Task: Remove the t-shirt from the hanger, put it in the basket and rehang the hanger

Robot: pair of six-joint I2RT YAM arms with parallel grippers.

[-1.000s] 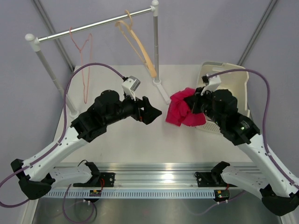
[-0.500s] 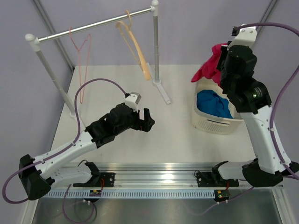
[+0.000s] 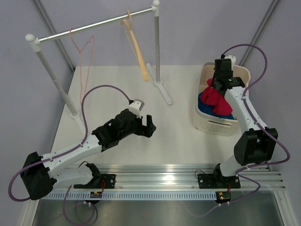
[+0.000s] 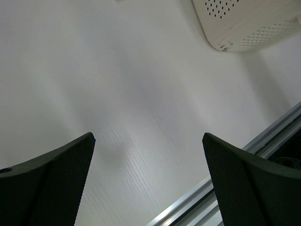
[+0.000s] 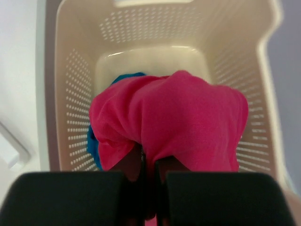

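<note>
**A:** Top view first. What moved in the last second?

**B:** The pink t-shirt (image 3: pixel 215 96). A second ago the right gripper (image 3: pixel 220 87) held it over the middle of the counter (image 3: pixel 178 141), then swung it up high. Now it hangs down inside the basket (image 3: pixel 207 125) at the counter's right edge, on top of a blue garment (image 3: pixel 207 104).

**A:** And the hanger?

**B:** The wooden hanger (image 3: pixel 136 47) hangs bare on the rail (image 3: pixel 94 24) above the far edge. Its angle differs from half a second ago, so it is probably swinging. The left gripper (image 3: pixel 147 126) has drawn back toward the near edge, fingers spread and holding nothing.

**A:** Does the left wrist view agree?

**B:** Yes. The left gripper (image 4: pixel 148 139) gapes over bare counter (image 4: pixel 117 70), with only a corner of the basket (image 4: pixel 244 23) beyond it.

**A:** Right wrist?

**B:** The right gripper (image 5: pixel 149 165) is clenched on a fold of the t-shirt (image 5: pixel 188 117). The shirt bulges over the blue garment (image 5: pixel 94 143) between the walls of the basket (image 5: pixel 70 70).

**A:** So where does the task stand?

**B:** I'd judge the removal itself done, since shirt and hanger are well apart. What's left is letting go and lifting clear.
</note>
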